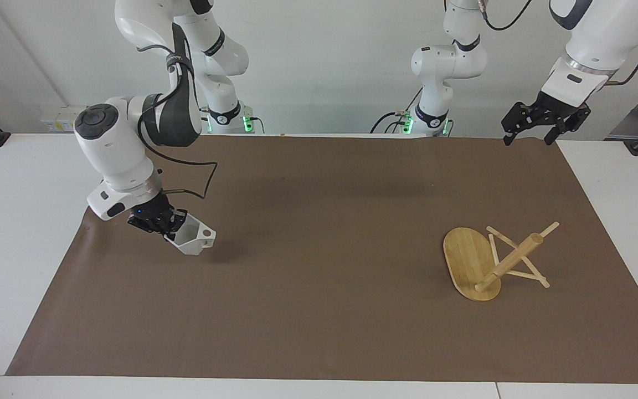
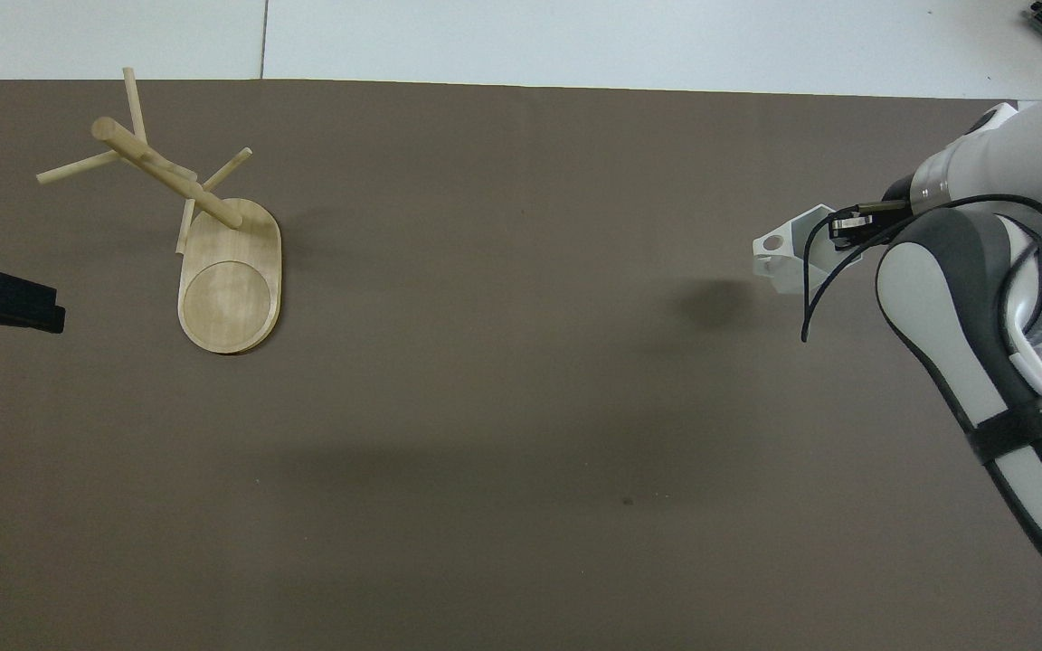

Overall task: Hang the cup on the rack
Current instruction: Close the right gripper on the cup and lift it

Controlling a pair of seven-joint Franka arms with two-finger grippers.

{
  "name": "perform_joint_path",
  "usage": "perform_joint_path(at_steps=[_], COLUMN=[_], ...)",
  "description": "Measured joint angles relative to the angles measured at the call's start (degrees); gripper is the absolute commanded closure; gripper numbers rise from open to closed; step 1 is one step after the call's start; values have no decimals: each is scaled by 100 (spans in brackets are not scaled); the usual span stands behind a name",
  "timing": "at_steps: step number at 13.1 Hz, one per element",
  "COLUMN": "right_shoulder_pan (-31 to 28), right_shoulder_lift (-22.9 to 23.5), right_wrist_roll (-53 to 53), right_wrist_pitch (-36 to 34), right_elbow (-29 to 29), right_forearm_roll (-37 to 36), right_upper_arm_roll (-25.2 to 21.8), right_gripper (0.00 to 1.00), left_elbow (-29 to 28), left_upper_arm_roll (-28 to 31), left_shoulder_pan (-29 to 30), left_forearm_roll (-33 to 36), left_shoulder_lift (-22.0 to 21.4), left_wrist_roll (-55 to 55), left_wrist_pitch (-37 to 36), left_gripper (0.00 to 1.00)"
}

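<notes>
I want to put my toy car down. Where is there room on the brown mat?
The wide middle of the brown mat, between the cup in the right gripper and the rack, is bare. It is crowded only around those.

I see 2 glossy white arms w/ dark grey joint bands, green lights at bases, black cable looped by right gripper (image 1: 170, 224); left gripper (image 1: 544, 119) black.
</notes>
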Motion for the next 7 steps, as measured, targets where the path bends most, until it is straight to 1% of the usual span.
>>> perform_joint_path(at_steps=[3, 7], right_shoulder_pan=[22, 23], right_shoulder_lift=[-9, -9], right_wrist_roll=[0, 0], right_wrist_pitch=[-180, -182], right_elbow=[223, 269], right_forearm_roll=[943, 1702], right_upper_arm_roll=[47, 254], right_gripper=[100, 100], left_elbow=[-1, -3], left_upper_arm_roll=[-5, -33], left_shoulder_pan=[0, -1], left_forearm_roll=[0, -3], left_shoulder_lift=[-9, -10], left_wrist_roll=[0, -144], left_wrist_pitch=[0, 3], left_gripper=[0, 0])
